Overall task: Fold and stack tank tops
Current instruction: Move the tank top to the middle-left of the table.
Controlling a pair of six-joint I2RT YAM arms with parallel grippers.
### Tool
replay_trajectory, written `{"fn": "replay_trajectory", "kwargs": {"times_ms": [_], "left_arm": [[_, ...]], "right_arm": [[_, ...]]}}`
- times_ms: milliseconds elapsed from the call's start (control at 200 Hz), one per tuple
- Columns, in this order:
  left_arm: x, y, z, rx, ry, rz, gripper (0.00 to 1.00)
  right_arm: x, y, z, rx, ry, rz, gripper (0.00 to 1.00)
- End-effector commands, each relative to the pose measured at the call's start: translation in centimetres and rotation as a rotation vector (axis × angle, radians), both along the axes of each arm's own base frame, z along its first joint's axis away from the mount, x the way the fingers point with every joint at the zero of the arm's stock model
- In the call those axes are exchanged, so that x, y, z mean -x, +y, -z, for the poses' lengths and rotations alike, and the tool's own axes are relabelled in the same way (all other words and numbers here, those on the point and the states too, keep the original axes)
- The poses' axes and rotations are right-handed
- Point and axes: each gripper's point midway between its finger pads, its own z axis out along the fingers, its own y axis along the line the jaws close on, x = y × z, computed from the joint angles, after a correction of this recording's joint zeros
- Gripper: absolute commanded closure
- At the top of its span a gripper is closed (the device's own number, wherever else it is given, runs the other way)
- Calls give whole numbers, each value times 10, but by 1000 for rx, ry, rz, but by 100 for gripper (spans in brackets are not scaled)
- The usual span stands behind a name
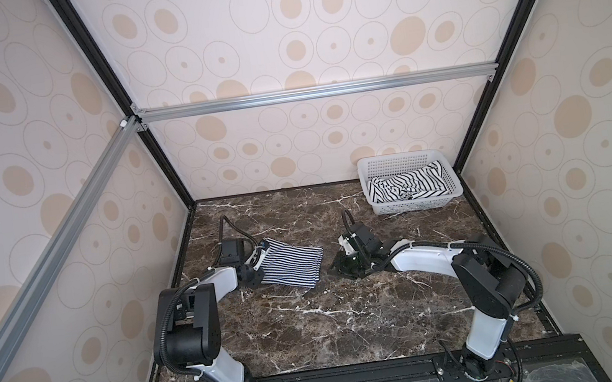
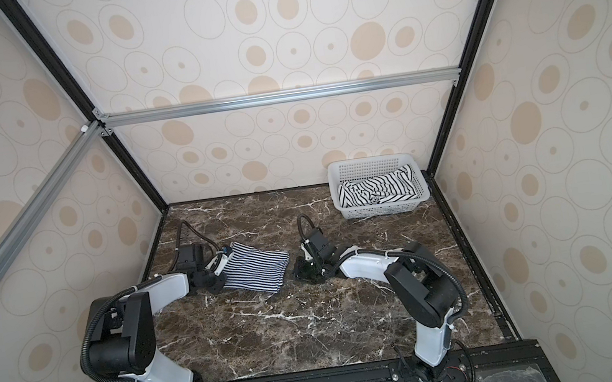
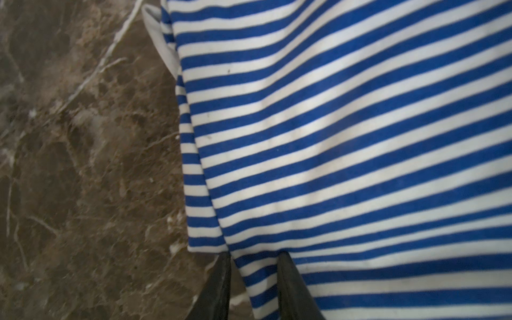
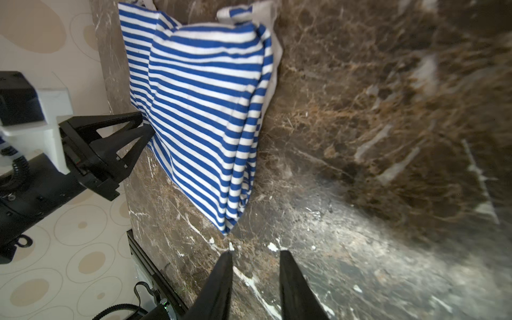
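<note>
the left pincer (image 4: 144, 125) is slightly parted at an edge of the folded blue-striped tank top (image 1: 292, 266), which is laid on the marble table (image 1: 333, 317) between the two pincers; the right pincer (image 4: 255, 256) is slightly parted and empty, near the top's corner without touching it; beyond it, the black-striped tank top (image 1: 408, 186) is heaped in the white basket (image 1: 414, 205)

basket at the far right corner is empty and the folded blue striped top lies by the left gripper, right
Not empty: both top views show a crumpled black-striped tank top in the basket. The folded blue striped top does lie by the left gripper.
</note>
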Motion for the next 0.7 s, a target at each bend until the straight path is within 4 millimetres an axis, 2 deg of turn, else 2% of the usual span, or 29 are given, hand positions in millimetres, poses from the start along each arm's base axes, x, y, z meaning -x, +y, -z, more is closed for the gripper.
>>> {"fn": "replay_trajectory", "kwargs": {"times_ms": [0,215,330,390,455,565,630,695], "left_arm": [[37,46,36,-65,201,-75,71],[45,118,28,-96,207,-193,71],[43,144,13,-94,187,-238,71],[39,150,0,-87,164,-254,71],[34,147,-20,-65,124,-251,70],[21,132,-66,18,12,-242,66],[14,117,-90,67,-43,-224,64],[9,95,-104,97,-73,-183,63]], "right_arm": [[0,-8,-4,38,-13,13,68],[3,-22,-4,52,-12,34,68],[3,-29,-9,56,-25,48,68],[3,-31,-11,54,-36,53,68],[3,-33,-14,53,-43,54,68],[3,-33,-18,53,-54,47,68],[3,-34,-19,53,-60,48,67],[4,-35,-18,50,-62,50,67]]}}
